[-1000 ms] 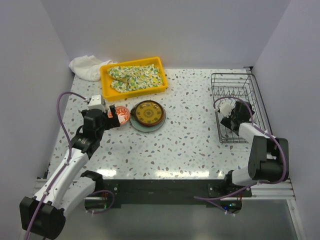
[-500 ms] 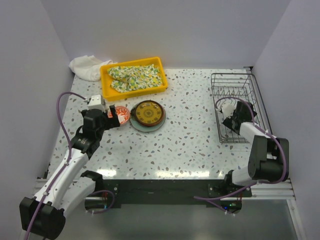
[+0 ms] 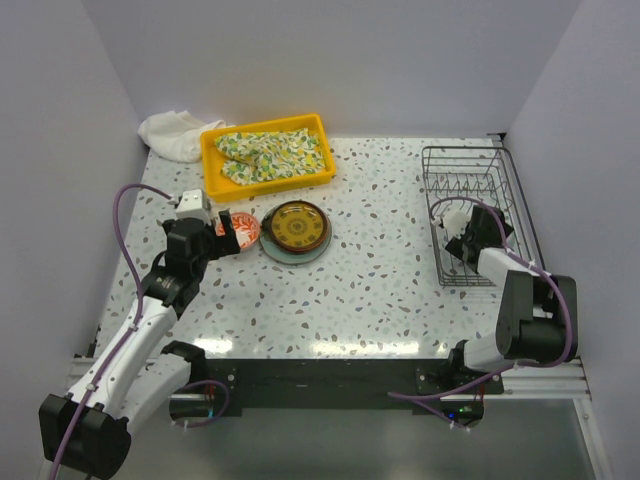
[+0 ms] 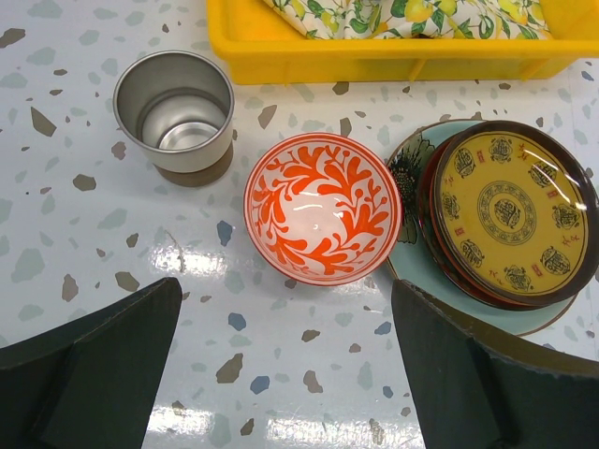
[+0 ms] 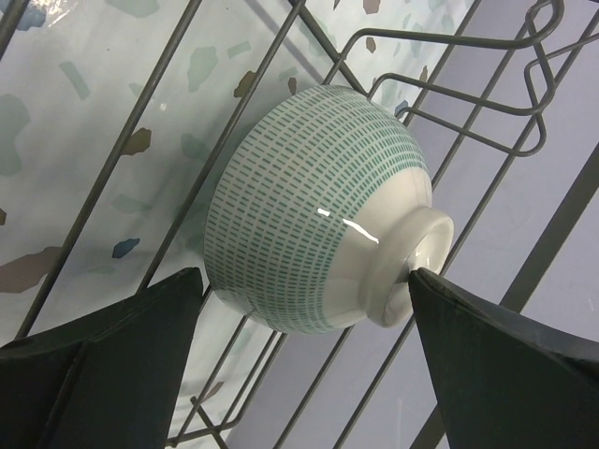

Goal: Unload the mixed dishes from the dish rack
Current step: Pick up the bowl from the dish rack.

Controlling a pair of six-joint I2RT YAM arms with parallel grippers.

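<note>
When we look down from above, the dish rack (image 3: 460,150) sits at the right side of the surface (image 3: 380,290). One green-and-white bowl (image 5: 318,210) lies on its side on the rack wires. The right gripper (image 5: 304,281) is in the rack with it. Its jaws are wide apart, one on each side of this bowl, and they are not closed on it. We cannot tell if they touch it.

Over on the left side, the left gripper (image 4: 285,309) hangs above the red-patterned white bowl (image 4: 323,208). Its jaws are wide apart too, and they hold nothing. That bowl stands upright on the surface. A small cup (image 4: 175,112) stands upright near it.

Just beside the bowl on the other side, we see a stack. The brown-yellow plate (image 4: 513,220) is on top, and the pale green-blue plate (image 4: 404,267) is at the bottom. Behind them sits the yellow tray (image 4: 393,58) with the floral cloth (image 4: 402,14) inside. A white cloth (image 3: 170,135) lies beside the tray in the far left corner.
</note>
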